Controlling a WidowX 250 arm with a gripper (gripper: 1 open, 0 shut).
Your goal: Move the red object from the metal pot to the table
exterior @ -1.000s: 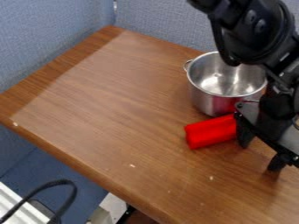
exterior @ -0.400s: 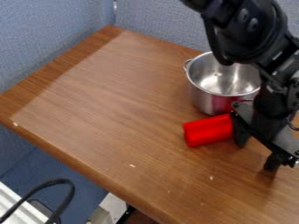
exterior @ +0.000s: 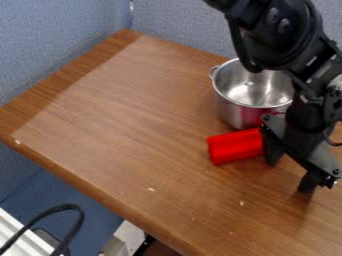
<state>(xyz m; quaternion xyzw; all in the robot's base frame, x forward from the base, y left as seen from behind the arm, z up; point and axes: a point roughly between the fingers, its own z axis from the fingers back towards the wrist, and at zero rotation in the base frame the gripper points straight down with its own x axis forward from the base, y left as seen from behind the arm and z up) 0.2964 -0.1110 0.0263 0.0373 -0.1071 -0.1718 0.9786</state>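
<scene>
Leftward they creep, arm (exterior: pixel 283 30) and red block (exterior: pixel 235 146) both, a touch further over than a second ago! Nearest us, down in the lower left corner, a black cable (exterior: pixel 59 210) loops over pale items beyond the table's edge. Up onto the wooden table (exterior: pixel 127 115) we go, a few tiny light specks on its grain, and here's the claw (exterior: pixel 291 175) at the right: wide, its dark fingers spread well apart. And the block? Out of the pot, lying on its side on the table, its right end meeting the upper finger in this view; whether they truly touch, I can't tell. Just behind it stands the steel pot (exterior: pixel 231 103), upright, mouth up, a side handle showing at the left. Bare shiny metal lines the part of its inside we can see; the arm covers the right side, so that stretch stays hidden. Furthest back, blue-grey padded panels (exterior: pixel 51 45) rise past the table.
</scene>
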